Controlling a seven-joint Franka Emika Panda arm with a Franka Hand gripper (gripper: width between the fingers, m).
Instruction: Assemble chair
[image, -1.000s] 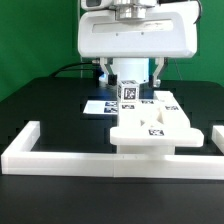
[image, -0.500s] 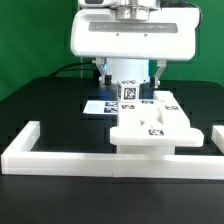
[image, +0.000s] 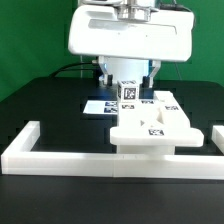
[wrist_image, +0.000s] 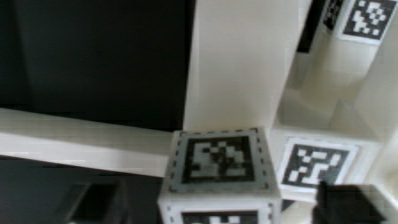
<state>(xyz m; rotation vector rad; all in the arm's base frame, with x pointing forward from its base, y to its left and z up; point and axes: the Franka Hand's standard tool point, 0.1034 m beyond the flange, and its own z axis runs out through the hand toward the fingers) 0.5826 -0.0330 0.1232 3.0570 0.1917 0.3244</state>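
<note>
Between the fingers of the claw (image: 129, 73) the upright tagged chair leg (image: 128, 93) is straddled. The wrist has been shifted slightly, so a grasp seems begun, though whether the leg is gripped cannot be told.

text: none legible | signs: black-and-white square tags (wrist_image: 217, 158) on chair parts (image: 152, 128) and marker board (image: 97, 106) | coded patterns, no letters
</note>
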